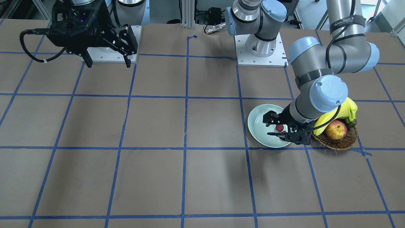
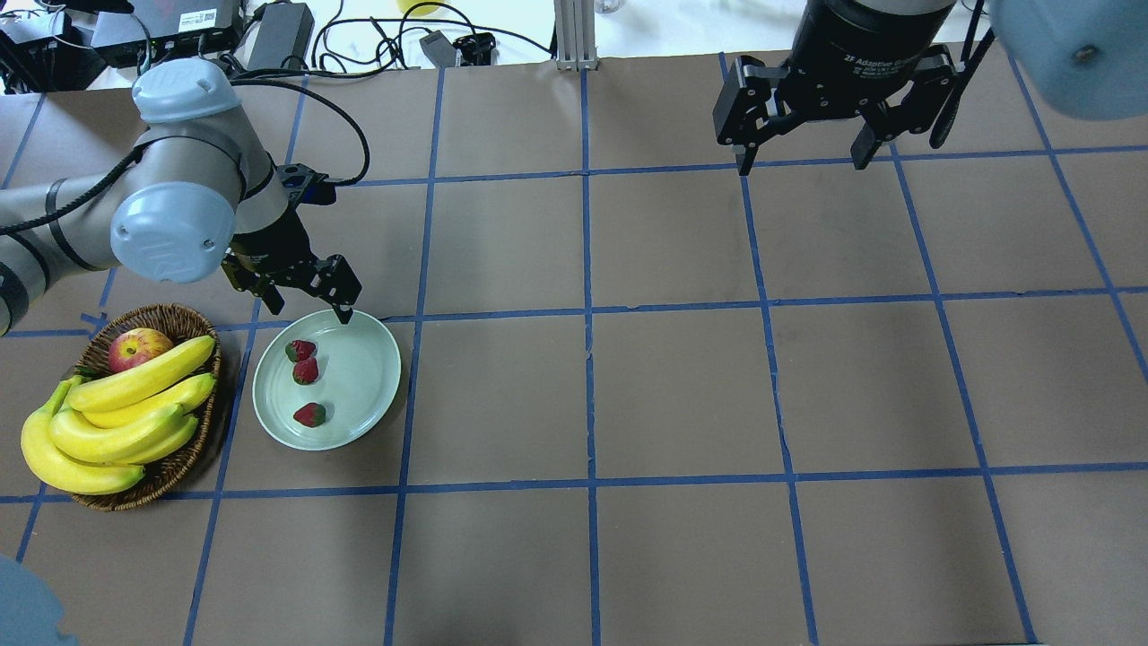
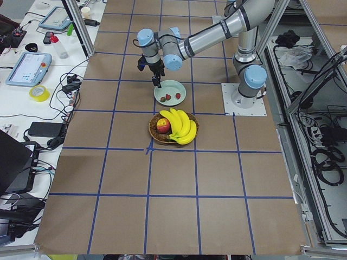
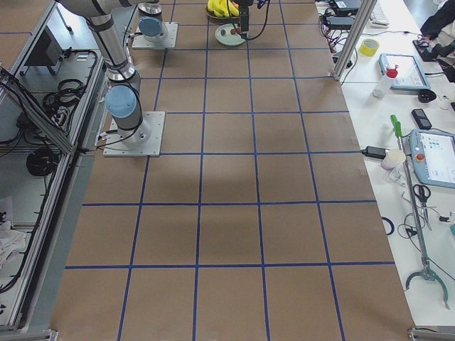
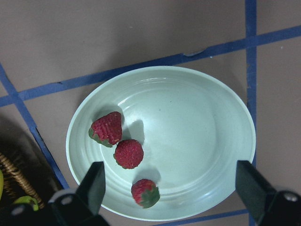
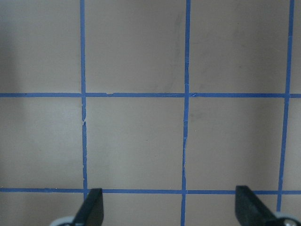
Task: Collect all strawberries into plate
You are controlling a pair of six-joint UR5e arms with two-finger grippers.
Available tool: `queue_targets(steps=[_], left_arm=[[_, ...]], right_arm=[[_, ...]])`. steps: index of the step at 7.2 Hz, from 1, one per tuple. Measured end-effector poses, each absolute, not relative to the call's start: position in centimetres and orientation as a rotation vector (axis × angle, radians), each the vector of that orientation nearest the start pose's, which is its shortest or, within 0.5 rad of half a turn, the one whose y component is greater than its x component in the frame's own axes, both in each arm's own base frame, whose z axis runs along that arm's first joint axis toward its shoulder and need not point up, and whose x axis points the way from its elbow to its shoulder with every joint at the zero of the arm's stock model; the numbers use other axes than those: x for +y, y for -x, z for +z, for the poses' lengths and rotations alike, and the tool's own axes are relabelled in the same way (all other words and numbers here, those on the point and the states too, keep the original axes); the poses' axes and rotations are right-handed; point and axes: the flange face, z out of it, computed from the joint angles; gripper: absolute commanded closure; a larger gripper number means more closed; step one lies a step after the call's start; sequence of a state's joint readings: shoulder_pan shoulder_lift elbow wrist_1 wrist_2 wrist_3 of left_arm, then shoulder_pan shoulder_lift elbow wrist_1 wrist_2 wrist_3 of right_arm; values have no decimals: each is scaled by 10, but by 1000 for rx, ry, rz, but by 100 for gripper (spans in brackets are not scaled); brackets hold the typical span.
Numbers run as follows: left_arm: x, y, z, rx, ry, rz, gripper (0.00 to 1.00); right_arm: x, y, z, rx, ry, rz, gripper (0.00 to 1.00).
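Three strawberries (image 5: 106, 128), (image 5: 129, 153), (image 5: 145, 192) lie in the pale mint plate (image 5: 188, 132), grouped on its side nearest the basket. From overhead the same berries (image 2: 301, 350), (image 2: 306, 371), (image 2: 310, 414) rest on the plate (image 2: 381, 354) at the table's left. My left gripper (image 2: 291, 296) hovers above the plate's far rim, open, with nothing between its fingers (image 5: 94, 183). One berry (image 1: 279, 127) shows between those fingers from the front. My right gripper (image 2: 804, 161) hangs open over bare table at the far right, holding nothing.
A brown wicker basket (image 2: 170, 318) with bananas (image 2: 134, 395) and a red-yellow apple (image 2: 139, 348) stands close beside the plate, toward the table's left end. Blue tape lines (image 6: 136, 95) grid the brown tabletop. Both arm base plates (image 1: 259, 58) sit at the robot's edge.
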State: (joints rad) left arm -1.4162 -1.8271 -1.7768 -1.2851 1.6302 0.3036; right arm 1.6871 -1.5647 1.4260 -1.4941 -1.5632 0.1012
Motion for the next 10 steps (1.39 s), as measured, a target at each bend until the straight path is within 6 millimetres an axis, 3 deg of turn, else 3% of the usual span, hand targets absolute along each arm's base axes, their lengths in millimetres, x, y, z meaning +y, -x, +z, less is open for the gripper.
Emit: queue_targets(steps=[2, 3, 5, 7, 8, 10], left_arm=[[-569, 40, 347, 3097, -110, 175, 0], [-572, 38, 390, 3082, -49, 115, 0], [-560, 40, 465, 2989, 80, 9, 0], [-534, 48, 506, 2970, 191, -26, 0], [-528, 57, 514, 3000, 189, -45, 0], [-513, 95, 527, 3062, 85, -85, 0]], right_arm=[[-478, -191, 549, 3125, 24, -96, 0], [-478, -191, 549, 3125, 23, -96, 0], [-478, -191, 548, 3125, 23, -95, 0], [-478, -191, 548, 3125, 24, -95, 0], [-478, -191, 548, 3126, 24, -95, 0], [-478, -191, 548, 3126, 24, -94, 0]])
